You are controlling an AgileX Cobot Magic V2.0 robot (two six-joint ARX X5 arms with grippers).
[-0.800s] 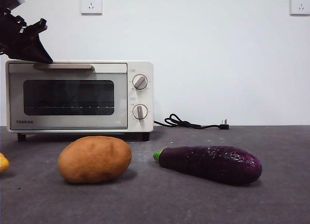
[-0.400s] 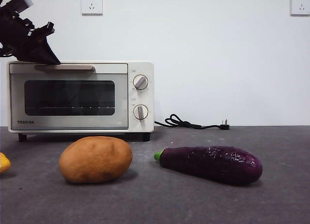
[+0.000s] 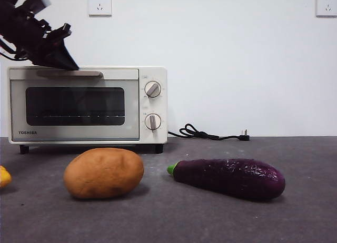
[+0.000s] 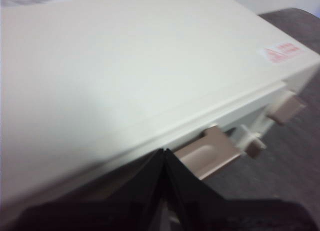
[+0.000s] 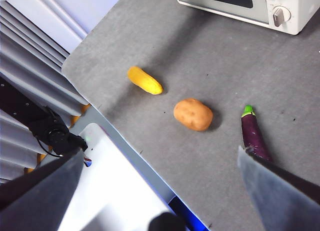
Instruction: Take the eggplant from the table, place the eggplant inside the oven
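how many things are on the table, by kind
Vegetables: 3 — eggplant, potato, a yellow vegetable
Appliances: 1 — oven, door shut
Cords: 1 — black power cord, unplugged
Total: 5

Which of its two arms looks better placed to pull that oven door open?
The left. Its pincer sits at the oven's top edge, just above the door handle. The right pincer hangs high over the table.
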